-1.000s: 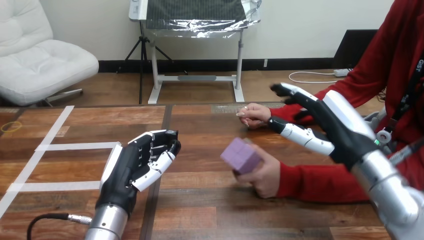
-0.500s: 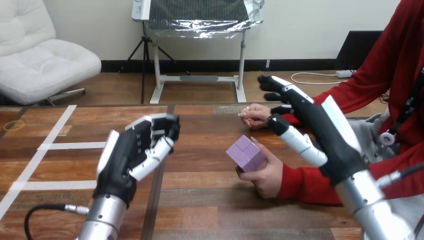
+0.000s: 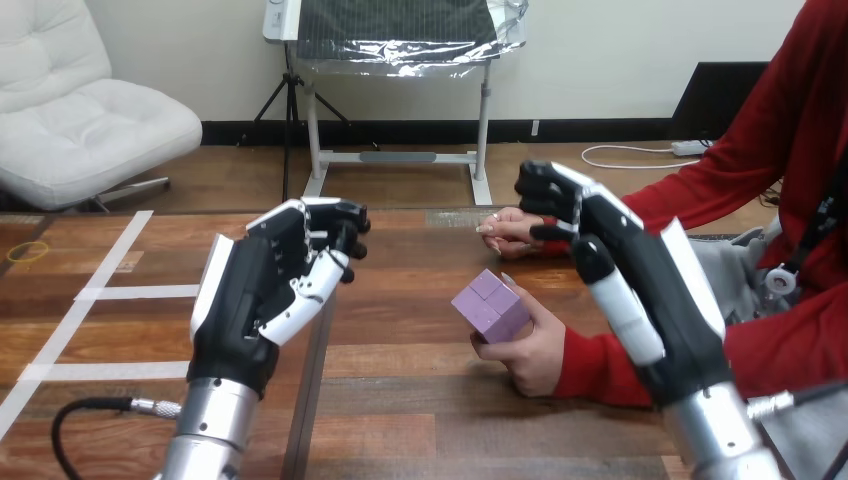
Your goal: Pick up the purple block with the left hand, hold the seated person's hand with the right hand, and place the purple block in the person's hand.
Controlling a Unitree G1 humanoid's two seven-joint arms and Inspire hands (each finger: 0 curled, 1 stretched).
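Observation:
The purple block (image 3: pixel 489 305) lies in the person's hand (image 3: pixel 530 352), which rests on the wooden table (image 3: pixel 400 400) right of centre. My left hand (image 3: pixel 262 297) hovers left of the block, well apart from it, palm facing right, fingers loosely bent and holding nothing. My right hand (image 3: pixel 628 272) is raised to the right of the block, over the person's red-sleeved forearm (image 3: pixel 610 365), touching neither; its fingers bend loosely at the tips around nothing. The person's other hand (image 3: pixel 508 228) rests on the table farther back.
White tape lines (image 3: pixel 110 292) cross the left part of the table, and a small ring (image 3: pixel 22 250) lies at its far left. A black cable (image 3: pixel 90 408) runs by my left forearm. The person sits at the right side.
Both my hands have risen and turned more upright. My right hand has moved in toward the person's far hand and its fingers have bent. The block stays in the person's hand.

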